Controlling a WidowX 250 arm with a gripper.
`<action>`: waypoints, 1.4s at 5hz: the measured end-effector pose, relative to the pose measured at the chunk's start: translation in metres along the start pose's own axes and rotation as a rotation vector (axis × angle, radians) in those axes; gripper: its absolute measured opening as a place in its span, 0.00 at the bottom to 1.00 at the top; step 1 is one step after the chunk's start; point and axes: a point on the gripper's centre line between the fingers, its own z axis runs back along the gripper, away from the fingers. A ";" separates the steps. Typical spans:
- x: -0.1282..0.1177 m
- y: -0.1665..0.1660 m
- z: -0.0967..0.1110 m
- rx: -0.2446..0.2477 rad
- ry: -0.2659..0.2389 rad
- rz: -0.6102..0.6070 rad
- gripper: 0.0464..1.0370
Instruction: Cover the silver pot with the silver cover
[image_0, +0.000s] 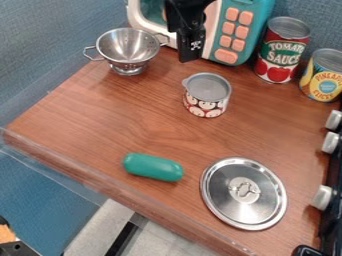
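Blue walls (53, 47) are framing the wood-grain counter (157, 132) you are looking down on, with control knobs (322, 198) lining its right side. Near the upper left, the silver two-handled pot (127, 45) is standing upright on a narrow foot, its uncovered bowl shaped like a colander and showing you its shiny inner wall. A small can (207, 97) with a red-and-white label is standing right of the pot, below the pincer in your view; you are seeing a grey round top. Two taller cans are standing upright at the upper right: one red and green (274, 65), one yellow (328, 77).

Your black pincer (190, 57) is hanging at the top, in front of a teal toy microwave (230, 35) and just right of the pot. You cannot tell whether it is spread or pressed together. The round silver cover (244, 195) is lying flat on the counter at lower right, well apart from both pincer and pot. A green rounded cylinder (152, 167) is lying left of the cover, not touching it.

The arm is hiding part of the microwave, whose upper part the frame is cutting off. The right edge is cropping the yellow can, and a dark object (308, 251) is poking in at the lower right, too cut off for you to identify.
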 end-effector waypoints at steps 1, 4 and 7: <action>-0.004 -0.003 -0.009 -0.022 0.024 0.009 0.96; -0.011 -0.119 -0.017 -0.072 0.134 -0.070 0.96; 0.005 -0.181 -0.055 -0.139 0.132 -0.221 0.96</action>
